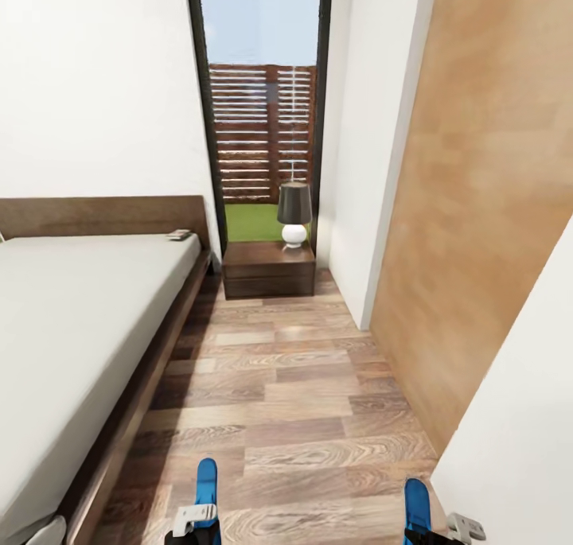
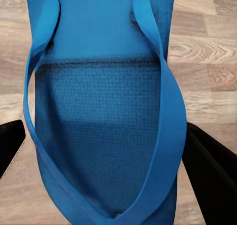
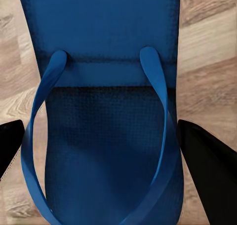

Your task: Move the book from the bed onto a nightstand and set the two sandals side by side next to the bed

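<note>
Both my grippers sit low in the head view, left gripper (image 1: 195,521) and right gripper (image 1: 430,521), each carrying a blue sandal (image 1: 207,481) (image 1: 417,501) over the wood floor (image 1: 302,402). Ahead and left of them lies the bed (image 1: 72,314), the book (image 1: 179,235) near its headboard; the nightstand (image 1: 269,268) stands beyond, holding a lamp (image 1: 294,215). Left wrist view: my fingers (image 2: 210,170) clamp the sandal (image 2: 103,121). Right wrist view: likewise, fingers (image 3: 207,166) squeezing the other sandal (image 3: 108,126).

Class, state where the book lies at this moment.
In the head view, the book lies on the bed at its far right corner, beside the headboard and left of the nightstand with the lamp.
</note>
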Controlling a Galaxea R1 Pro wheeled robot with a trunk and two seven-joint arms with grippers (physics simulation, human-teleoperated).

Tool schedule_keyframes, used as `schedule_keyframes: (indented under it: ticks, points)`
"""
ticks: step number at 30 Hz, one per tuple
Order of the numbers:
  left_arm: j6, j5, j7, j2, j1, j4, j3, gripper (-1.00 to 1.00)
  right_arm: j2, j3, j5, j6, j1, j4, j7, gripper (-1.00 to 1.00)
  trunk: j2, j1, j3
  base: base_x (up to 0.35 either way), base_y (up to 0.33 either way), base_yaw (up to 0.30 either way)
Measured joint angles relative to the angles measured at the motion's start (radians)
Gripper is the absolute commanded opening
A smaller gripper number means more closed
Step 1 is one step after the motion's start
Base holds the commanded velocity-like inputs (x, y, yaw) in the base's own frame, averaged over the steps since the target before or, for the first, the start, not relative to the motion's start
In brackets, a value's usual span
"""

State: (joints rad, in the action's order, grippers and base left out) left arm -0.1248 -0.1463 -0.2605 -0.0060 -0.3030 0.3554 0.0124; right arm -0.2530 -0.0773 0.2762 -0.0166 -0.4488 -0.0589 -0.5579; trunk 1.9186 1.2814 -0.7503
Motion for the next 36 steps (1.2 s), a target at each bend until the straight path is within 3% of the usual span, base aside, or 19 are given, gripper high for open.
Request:
schedule_keyframes:
  ticks: [36]
  points:
    - [-0.001,0.001,0.000,0.000,0.000,0.000,0.000,-1.00,0.000,0.000,0.000,0.000,0.000,0.000,0.000,-1.00,0.000,0.000,0.000,0.319,0.000,0.000]
